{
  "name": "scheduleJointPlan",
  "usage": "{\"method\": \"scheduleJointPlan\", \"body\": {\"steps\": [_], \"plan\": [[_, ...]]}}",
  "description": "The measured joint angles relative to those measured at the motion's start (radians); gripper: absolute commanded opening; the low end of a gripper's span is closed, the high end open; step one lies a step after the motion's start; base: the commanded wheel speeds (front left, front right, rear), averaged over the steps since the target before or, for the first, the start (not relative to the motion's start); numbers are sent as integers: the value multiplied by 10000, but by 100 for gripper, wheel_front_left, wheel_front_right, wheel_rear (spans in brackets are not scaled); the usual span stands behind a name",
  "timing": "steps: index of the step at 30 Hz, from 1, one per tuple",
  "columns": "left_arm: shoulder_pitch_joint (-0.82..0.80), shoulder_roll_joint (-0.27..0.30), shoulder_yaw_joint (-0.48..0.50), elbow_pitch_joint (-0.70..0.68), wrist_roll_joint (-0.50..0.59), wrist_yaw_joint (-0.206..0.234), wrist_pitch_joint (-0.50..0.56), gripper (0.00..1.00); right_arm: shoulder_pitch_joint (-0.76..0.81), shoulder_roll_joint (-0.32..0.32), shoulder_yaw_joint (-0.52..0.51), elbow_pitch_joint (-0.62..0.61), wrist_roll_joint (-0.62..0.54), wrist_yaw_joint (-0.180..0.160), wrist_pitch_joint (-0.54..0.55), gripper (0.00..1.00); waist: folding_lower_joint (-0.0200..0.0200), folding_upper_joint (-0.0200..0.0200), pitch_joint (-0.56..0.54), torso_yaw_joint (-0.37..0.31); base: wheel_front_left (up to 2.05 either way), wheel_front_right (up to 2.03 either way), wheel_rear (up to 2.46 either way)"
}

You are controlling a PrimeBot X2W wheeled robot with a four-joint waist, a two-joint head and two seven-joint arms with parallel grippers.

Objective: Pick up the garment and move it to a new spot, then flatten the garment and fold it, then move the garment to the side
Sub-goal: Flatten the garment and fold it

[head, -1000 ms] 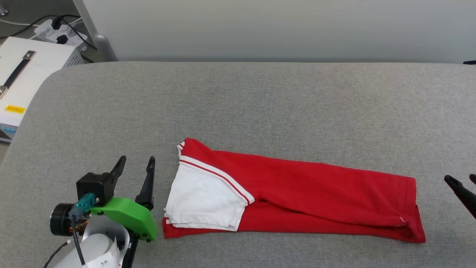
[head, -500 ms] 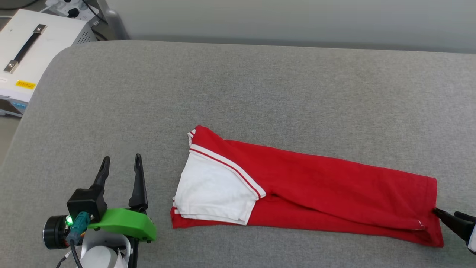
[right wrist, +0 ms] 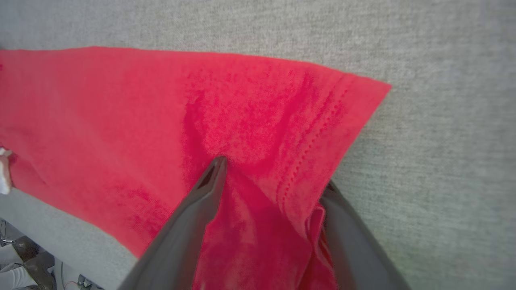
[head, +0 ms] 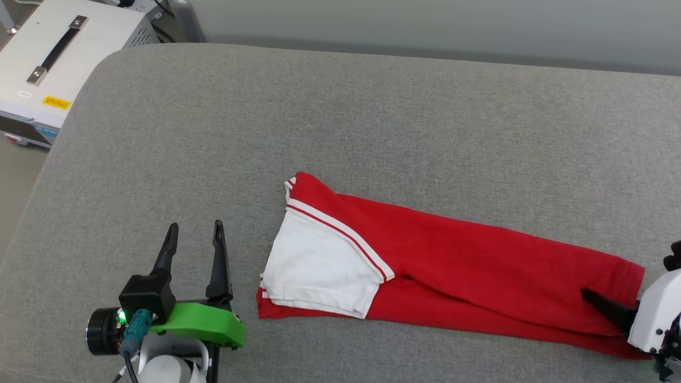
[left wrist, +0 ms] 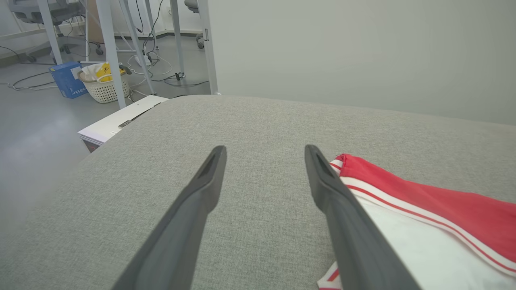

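The garment point(head: 479, 276), a red jersey folded into a long strip, lies on the near half of the grey padded table point(head: 372, 106). It looks soft and limp, so it is best pinched at the hem. The right gripper point(right wrist: 275, 172) straddles the hem, jaws wide and gripping nothing. The left gripper point(head: 195, 226) gapes empty beside the white sleeve point(head: 319, 271). There is open room farther back.

A: Where does the T-shirt point(head: 479, 266) lie?
B: On the padded table point(head: 372, 117), near its front edge, folded lengthwise: sleeve point(head: 319, 271) end left, hem point(right wrist: 314, 153) end right.
A: And the grippers?
B: Left gripper point(head: 195, 225) just left of the sleeve, apart from it. Right gripper point(right wrist: 275, 172) astride the hem, one finger on the cloth, one at its edge.
A: Beyond the table?
B: An equipment case point(head: 53, 69), off the far left corner.
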State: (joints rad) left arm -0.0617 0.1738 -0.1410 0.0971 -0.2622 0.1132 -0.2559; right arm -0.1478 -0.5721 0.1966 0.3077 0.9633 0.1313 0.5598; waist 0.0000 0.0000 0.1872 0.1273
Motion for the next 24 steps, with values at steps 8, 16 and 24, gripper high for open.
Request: {"method": "scheduleJointPlan", "body": {"steps": [8, 16, 24], "plan": [[150, -639, 502, 134, 719, -583, 0, 100, -210, -65, 723, 531, 0, 0, -947, 0, 0, 0, -107, 64, 0, 0, 0], [398, -894, 913, 125, 1172, -920, 0, 100, -288, -407, 1032, 871, 487, 2, -1616, 0, 0, 0, -403, 35, 0, 0, 0], [649, -1057, 1080, 65, 1532, -1197, 0, 100, -72, -1659, 807, 1300, 550, 6, -1952, 0, 0, 0, -760, 41, 0, 0, 0]]}}
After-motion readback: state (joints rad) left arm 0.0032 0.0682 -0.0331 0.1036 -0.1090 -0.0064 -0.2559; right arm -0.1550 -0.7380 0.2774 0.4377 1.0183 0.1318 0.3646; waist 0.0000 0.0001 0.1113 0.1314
